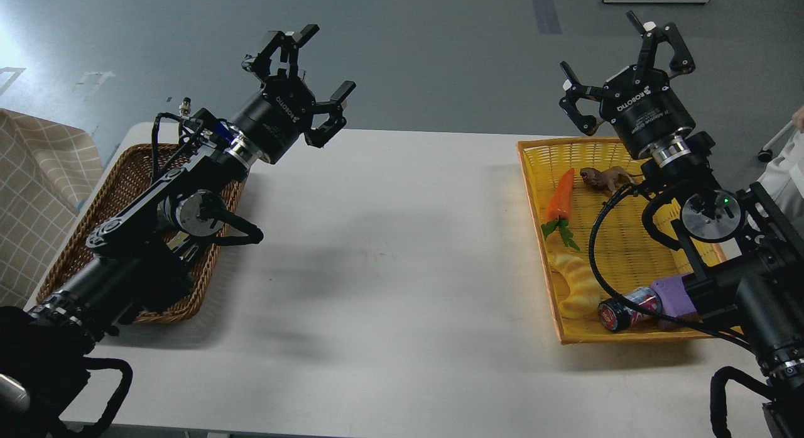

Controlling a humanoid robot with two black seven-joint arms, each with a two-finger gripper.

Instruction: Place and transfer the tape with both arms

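My left gripper (301, 67) is open and empty, raised above the table's far left edge, just beyond the brown wicker basket (81, 249). My right gripper (619, 58) is open and empty, raised above the far edge of the yellow basket (534, 174). The tape is hidden; my left arm covers most of the wicker basket's inside. Both grippers point up and away from me.
The yellow basket on the right holds a toy carrot (561, 196), a brown toy lion (603, 178), a yellow croissant toy (575, 284), a can (628, 308) and a purple sponge (675, 298). A checked cloth (38, 193) lies at far left. White table (389, 256) between the baskets.
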